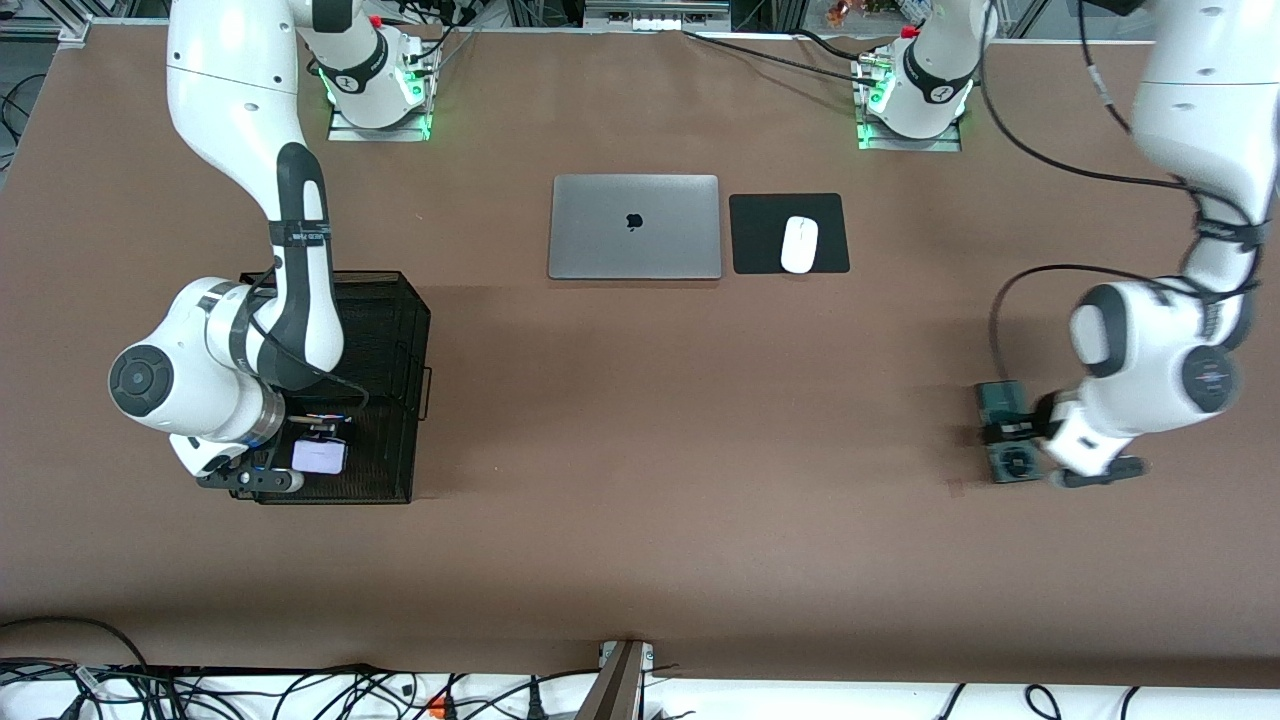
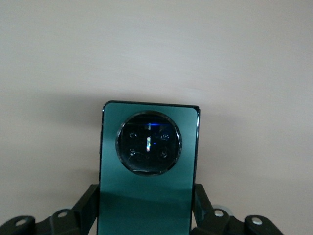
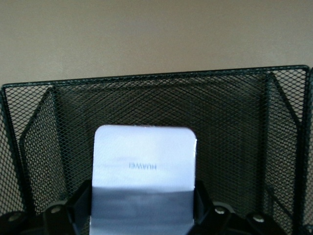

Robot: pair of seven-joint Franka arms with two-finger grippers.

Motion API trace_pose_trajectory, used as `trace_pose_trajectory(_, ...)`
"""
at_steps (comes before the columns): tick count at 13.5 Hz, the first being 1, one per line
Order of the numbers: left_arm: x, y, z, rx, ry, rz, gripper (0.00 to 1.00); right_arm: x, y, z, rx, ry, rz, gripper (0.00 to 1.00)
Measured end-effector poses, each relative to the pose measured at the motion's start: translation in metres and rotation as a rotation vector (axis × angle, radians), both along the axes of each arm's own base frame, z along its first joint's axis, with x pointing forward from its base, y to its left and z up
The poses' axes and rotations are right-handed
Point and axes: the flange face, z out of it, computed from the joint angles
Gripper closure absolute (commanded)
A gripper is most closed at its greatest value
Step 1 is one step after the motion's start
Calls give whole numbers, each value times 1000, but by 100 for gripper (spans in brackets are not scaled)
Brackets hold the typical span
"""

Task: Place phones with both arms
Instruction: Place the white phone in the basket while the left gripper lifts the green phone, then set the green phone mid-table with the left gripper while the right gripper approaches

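Left hand clamped on green phone held above table; right hand gripping lilac phone over basket.

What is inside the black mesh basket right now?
Inside the black mesh basket, the pale lilac-white phone sits between the fingers of the right gripper. The right arm covers much of the basket, so anything under it cannot be seen.
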Motion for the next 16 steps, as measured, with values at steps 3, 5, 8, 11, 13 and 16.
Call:
trace_pose_trajectory(3,-6,-114,4,7,15,-30,100,2,-4,2,10,-11,-14,1)
trace_pose_trajectory(5,-13,-187,18,16,32,-44,100,5,-6,9,12,-25,-15,1)
trace_pose_trajectory(8,-30,-289,42,19,16,-50,100,12,1,34,37,-12,1,1)
trace_pose_trajectory(11,-46,-375,36,7,-6,7,100,12,-4,79,65,76,3,1)
trace_pose_trajectory(13,-48,-421,30,-23,-49,56,100,9,-3,112,85,118,-15,1)
trace_pose_trajectory(16,-58,-466,17,-52,-119,60,100,0,16,148,119,151,-52,1)
